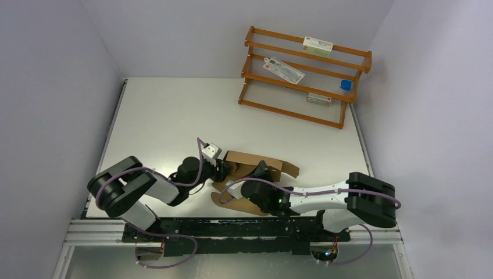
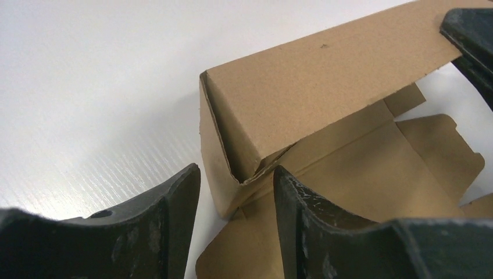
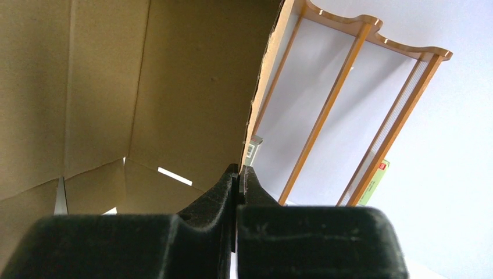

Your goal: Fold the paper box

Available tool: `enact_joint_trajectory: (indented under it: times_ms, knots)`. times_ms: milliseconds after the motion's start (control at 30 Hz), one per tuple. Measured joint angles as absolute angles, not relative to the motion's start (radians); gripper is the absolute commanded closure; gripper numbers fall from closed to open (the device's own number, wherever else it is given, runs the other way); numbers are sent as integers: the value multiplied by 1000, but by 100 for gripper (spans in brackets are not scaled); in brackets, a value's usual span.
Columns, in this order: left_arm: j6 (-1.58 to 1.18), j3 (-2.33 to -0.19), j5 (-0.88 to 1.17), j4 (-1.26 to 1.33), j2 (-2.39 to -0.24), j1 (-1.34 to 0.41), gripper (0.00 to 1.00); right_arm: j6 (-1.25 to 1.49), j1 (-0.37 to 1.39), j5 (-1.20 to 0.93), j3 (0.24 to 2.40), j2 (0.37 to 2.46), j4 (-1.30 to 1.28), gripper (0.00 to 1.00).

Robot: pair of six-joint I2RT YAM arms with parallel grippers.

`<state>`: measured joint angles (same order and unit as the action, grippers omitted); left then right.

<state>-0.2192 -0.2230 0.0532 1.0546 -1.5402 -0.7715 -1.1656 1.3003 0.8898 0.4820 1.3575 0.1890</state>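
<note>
While the right gripper (image 3: 238, 174) is clamped tight on the edge of a raised side panel, the paper box (image 1: 247, 158) stands half-formed just beyond the arm bases, slightly toward 6 o'clock of the centre of the table (image 1: 163, 110). Nearest the bases, a rounded flap (image 1: 220, 197) lies flat at the box's 7 o'clock. The left gripper (image 2: 235, 181) sits at the box's 9 o'clock end. Its fingers are moderately apart, with a folded corner just beyond the tips; whether either finger touches the corner cannot be told.

Step in hand, by judgement: erecting the walls, with one panel upright and the end flaps not yet tucked. The next move likely calls for the left gripper to press the end wall inward while the right holds its panel vertical. Letting go early would risk the wall springing flat. Farthest, at 1 o'clock, a wooden rack (image 1: 302, 75) plays no part.
</note>
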Motion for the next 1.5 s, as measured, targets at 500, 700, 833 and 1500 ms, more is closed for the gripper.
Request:
enact_joint_trajectory:
  times_ms: [500,700,833,1500]
  knots:
    - [-234,-192,-104,1325,-1644,-815,64,-1092,1303,842,504,1357,136,100]
    - [-232,-187,-204,1417,-1701,-846,67,-1034,1303,818,534,1357,97,100]
    - [-231,-186,-275,1438,-1715,-870,71,-1005,1303,804,548,1358,81,100]
    - [-237,-188,-581,1462,-1784,-964,60,-969,1303,770,567,1370,85,100]
